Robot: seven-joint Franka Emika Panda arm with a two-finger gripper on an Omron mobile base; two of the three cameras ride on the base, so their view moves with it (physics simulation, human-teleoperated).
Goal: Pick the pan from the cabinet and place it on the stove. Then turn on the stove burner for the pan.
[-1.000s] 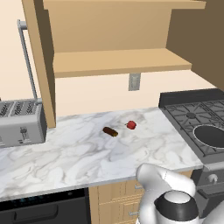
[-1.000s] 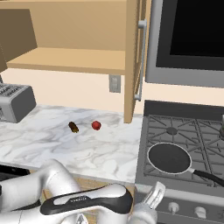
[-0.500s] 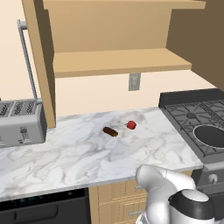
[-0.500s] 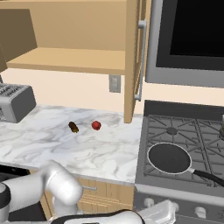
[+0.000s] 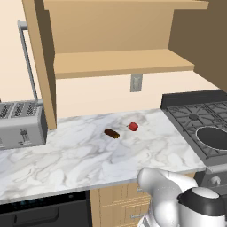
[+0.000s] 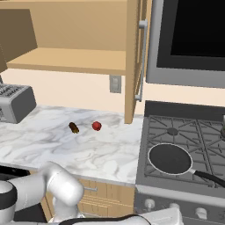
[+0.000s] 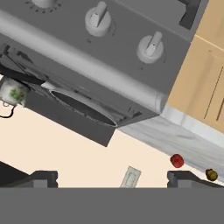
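Marble counter [image 5: 66,164] runs up to the stove [image 6: 184,136], where the pan [image 6: 170,158] already sits on a front burner. Gripper [image 7: 112,179] faces the knobs [image 7: 150,46], fingers wide apart. I'd pick the knob matching that burner, close squarely on it, then twist.

One pan [image 6: 170,158] sits on the near left burner of the one stove [image 6: 189,132]. Two round knobs [image 7: 99,17] show fully on the stove's silver front, and the edge of a third sits at the frame's border. On the marble counter [image 5: 80,155] lie two small things, well apart from the stove: one red round item [image 5: 133,127] and one brown stubby item [image 5: 111,133] just left of it. One silver toaster [image 5: 20,124] stands at the far left. One wall outlet [image 5: 136,83] is on the wall, and one open cabinet [image 5: 115,62] hangs above the counter, with one wooden shelf and two long grey bar handles [image 6: 141,59].
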